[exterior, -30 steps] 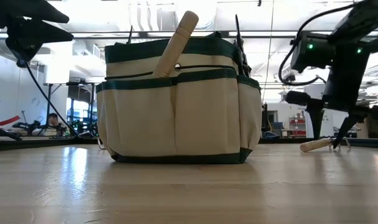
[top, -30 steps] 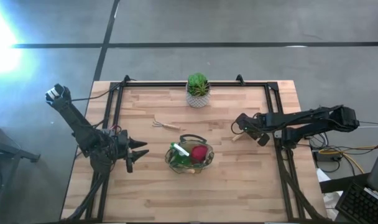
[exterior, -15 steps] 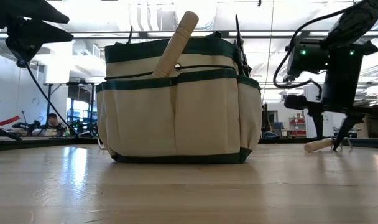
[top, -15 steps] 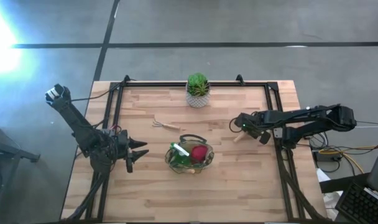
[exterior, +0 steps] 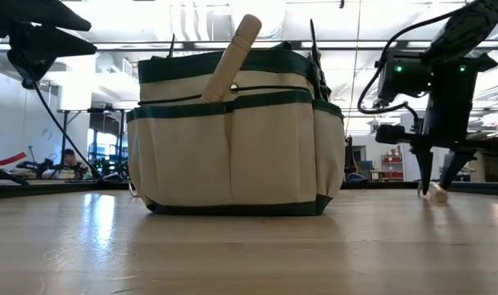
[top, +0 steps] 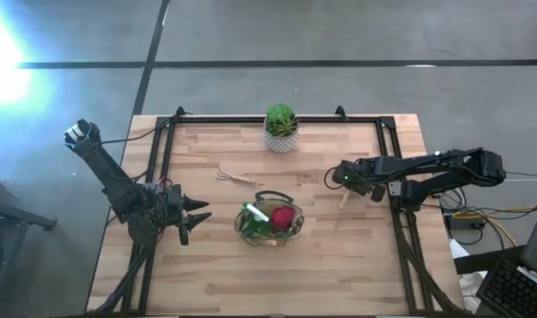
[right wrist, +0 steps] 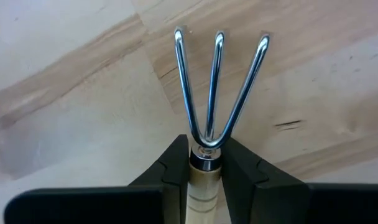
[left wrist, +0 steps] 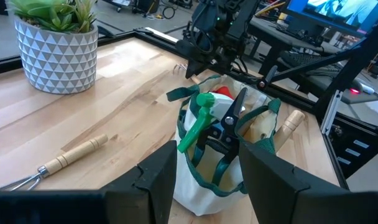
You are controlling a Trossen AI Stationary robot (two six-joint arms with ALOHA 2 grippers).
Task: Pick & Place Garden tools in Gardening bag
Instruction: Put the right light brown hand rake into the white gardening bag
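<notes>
The little rake [right wrist: 217, 93] has been turned and is now pinched by the right gripper [right wrist: 204, 165], at three o'clock from the gardening bag [top: 270, 221]. Another rake [top: 236, 177] is left out. The left gripper [top: 196, 215] is held open, empty.

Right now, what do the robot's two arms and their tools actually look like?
Both arms are dark, almost black, built of slim jointed segments. The left arm has a pale patch at its far joint and ends in a left tool with two pointed fingers. The right arm shows a small green light near its right tool, with looped black cable beside it. The finger pads are flat, black and angular.
</notes>
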